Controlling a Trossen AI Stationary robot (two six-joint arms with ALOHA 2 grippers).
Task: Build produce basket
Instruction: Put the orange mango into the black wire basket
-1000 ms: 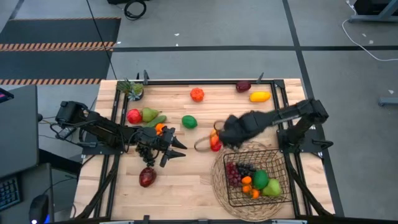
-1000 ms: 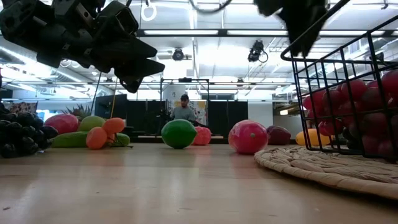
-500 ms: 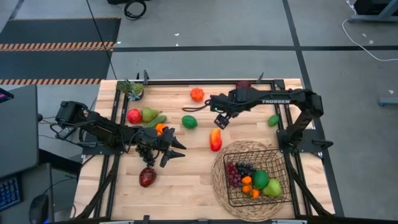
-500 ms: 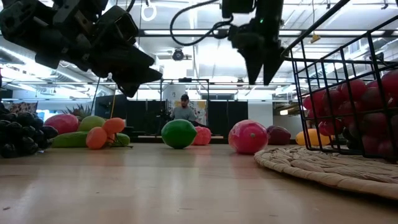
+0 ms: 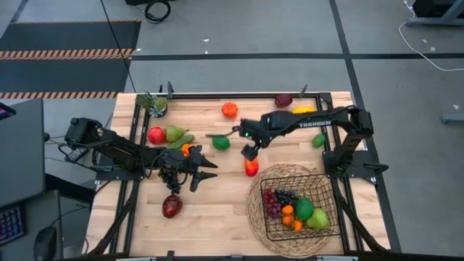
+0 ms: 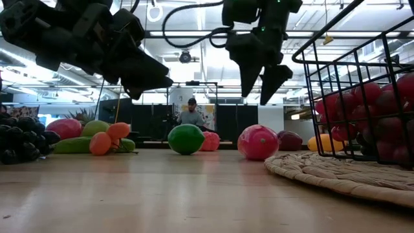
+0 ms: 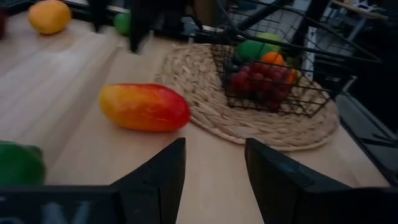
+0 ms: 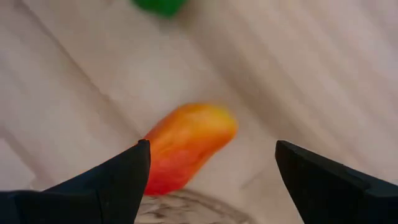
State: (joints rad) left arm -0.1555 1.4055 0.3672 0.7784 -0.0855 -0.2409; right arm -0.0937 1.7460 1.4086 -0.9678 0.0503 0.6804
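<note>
The left arm reaches in from the left edge of the high view and lies low, its left gripper [image 5: 205, 169] at centre-left, pointing right. Its two dark fingers [image 7: 155, 180] stand partly apart with nothing between them. The right arm stretches from its base at the right, elbow bent, across the upper middle. The right gripper [image 5: 249, 151] hangs near the centre pointing downward, fingers [image 8: 118, 177] spread wide and empty.

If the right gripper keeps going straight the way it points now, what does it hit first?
Most likely the red-orange fruit. The right gripper, jaws open, hangs above the table pointing down, and the fruit lies on the wood between its fingers, beside the woven mat. The height above it is hard to judge.
</note>
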